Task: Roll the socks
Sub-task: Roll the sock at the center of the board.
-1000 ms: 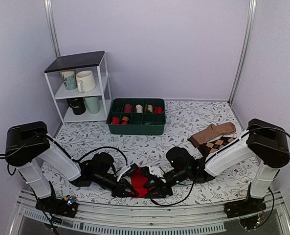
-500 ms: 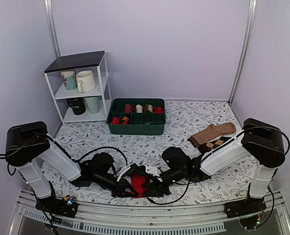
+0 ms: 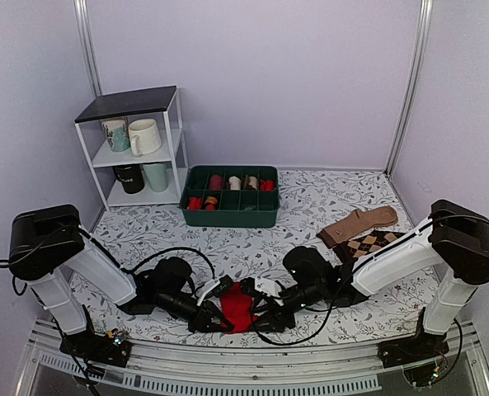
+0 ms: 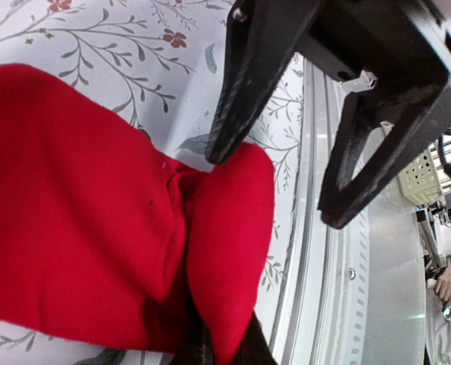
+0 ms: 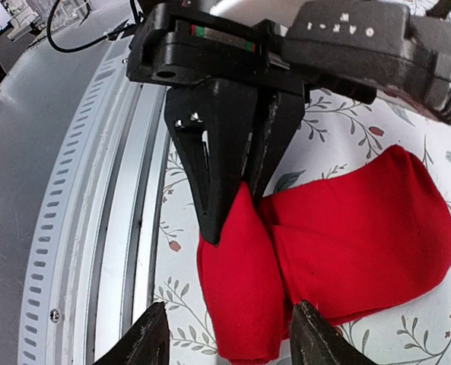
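We look down from behind onto the table; both wrist views, close in, face each other across the socks.

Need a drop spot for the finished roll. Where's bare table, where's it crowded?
Free: the strip in front of the bin; the back right corner behind the tan sock. Crowded: front centre, left hand and right hand at the socks.

Socks btwn L hand, R hand
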Available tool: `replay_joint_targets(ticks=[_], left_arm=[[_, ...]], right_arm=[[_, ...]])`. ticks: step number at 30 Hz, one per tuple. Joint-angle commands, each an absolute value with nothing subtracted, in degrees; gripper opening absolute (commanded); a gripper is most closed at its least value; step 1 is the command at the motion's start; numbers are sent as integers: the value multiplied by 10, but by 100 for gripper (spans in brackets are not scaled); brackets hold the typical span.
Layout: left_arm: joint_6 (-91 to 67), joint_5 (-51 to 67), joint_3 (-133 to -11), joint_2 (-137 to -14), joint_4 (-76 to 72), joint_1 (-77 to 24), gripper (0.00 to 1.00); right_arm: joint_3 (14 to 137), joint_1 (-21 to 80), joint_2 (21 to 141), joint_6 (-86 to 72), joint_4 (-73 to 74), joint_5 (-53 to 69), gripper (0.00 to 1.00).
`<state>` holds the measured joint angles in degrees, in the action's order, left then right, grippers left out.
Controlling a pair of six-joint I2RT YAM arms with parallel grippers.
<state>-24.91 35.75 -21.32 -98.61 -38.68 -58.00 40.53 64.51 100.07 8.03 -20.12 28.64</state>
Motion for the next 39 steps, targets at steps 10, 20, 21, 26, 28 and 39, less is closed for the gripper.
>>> replay_joint_targets(ticks=[10, 20, 21, 26, 28, 39], left_arm=[[-244, 349, -195, -1011, -292, -581, 0], [-241, 349, -195, -1014, -294, -581, 0], [-240, 348, -196, -1013, -292, -581, 0], [-220, 309, -207, -983, -262, -581, 7], [-202, 281, -215, -957, -237, -581, 13], [-114, 166, -186, -725, -181, -618, 18]], right_arm=[[424, 649, 1047, 69, -229, 301, 54], [440, 649, 1069, 50, -228, 316, 31], [445, 649, 1074, 44, -222, 318, 26], [461, 632, 1105, -4, -190, 341, 14], [467, 622, 1119, -40, -167, 354, 13], [562, 609, 1159, -57, 101, 373, 12]])
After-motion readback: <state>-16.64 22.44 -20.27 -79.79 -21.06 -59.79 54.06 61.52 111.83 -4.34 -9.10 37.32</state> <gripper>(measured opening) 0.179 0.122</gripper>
